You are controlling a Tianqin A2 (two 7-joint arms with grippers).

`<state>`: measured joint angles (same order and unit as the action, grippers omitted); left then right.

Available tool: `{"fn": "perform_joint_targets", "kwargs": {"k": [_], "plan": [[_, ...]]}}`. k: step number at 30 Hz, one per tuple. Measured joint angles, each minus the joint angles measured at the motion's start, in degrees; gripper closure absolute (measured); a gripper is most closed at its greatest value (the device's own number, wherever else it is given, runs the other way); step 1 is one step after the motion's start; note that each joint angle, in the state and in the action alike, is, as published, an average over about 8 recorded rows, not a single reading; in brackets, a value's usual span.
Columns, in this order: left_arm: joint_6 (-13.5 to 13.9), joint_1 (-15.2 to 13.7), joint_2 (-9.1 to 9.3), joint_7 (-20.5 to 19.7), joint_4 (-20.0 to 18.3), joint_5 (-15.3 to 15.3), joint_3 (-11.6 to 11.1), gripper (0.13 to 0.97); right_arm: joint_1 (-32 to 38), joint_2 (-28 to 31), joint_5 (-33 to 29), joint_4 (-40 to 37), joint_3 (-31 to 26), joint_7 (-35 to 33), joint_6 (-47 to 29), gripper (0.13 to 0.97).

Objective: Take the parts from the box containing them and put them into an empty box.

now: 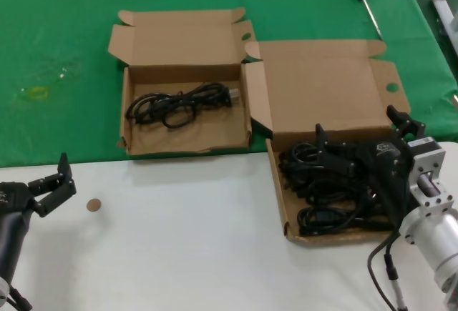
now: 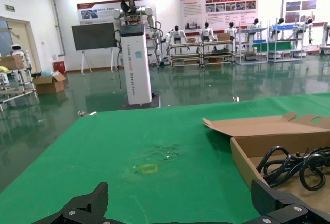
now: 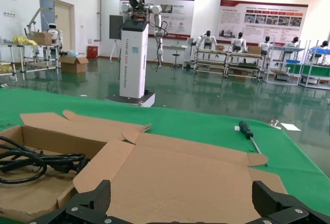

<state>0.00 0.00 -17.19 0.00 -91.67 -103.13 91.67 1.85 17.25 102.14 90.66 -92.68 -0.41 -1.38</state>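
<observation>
We see the right tool point(image 1: 356, 139), its fingers spread wide and gripping nothing, hovering over the black coiled power cords point(image 1: 322, 189) heaped in the broad-lidded cardboard box point(image 1: 322, 82). One cord point(image 1: 175, 105) lies in the narrower-lidded box point(image 1: 179, 39) beside it. The left tool point(image 1: 54, 182) waits released over the white surface point(image 1: 186, 254), well apart. A screwdriver point(image 1: 363, 0) rests on the green cloth point(image 1: 57, 53).

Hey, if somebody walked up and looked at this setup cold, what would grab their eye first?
Probably the two open cardboard boxes side by side where the green cloth meets the white table: the right box packed with black power cords, the left box holding just one cord. Next, the right gripper, open, hovering over the full box, while the left gripper waits open at the near left.
</observation>
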Motion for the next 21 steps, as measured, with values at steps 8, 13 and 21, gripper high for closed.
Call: {"fn": "perform_joint_targets", "kwargs": {"k": [8,13,21], "plan": [[0.0,0.0,0.0,0.0,0.0,0.0,0.0,0.132,0.0,0.0,0.0,0.0,0.0,0.0,0.0,0.129],[0.0,0.0,0.0,0.0,0.0,0.0,0.0,0.132,0.0,0.0,0.0,0.0,0.0,0.0,0.0,0.129],[0.0,0.0,0.0,0.0,0.0,0.0,0.0,0.132,0.0,0.0,0.0,0.0,0.0,0.0,0.0,0.129]]}}
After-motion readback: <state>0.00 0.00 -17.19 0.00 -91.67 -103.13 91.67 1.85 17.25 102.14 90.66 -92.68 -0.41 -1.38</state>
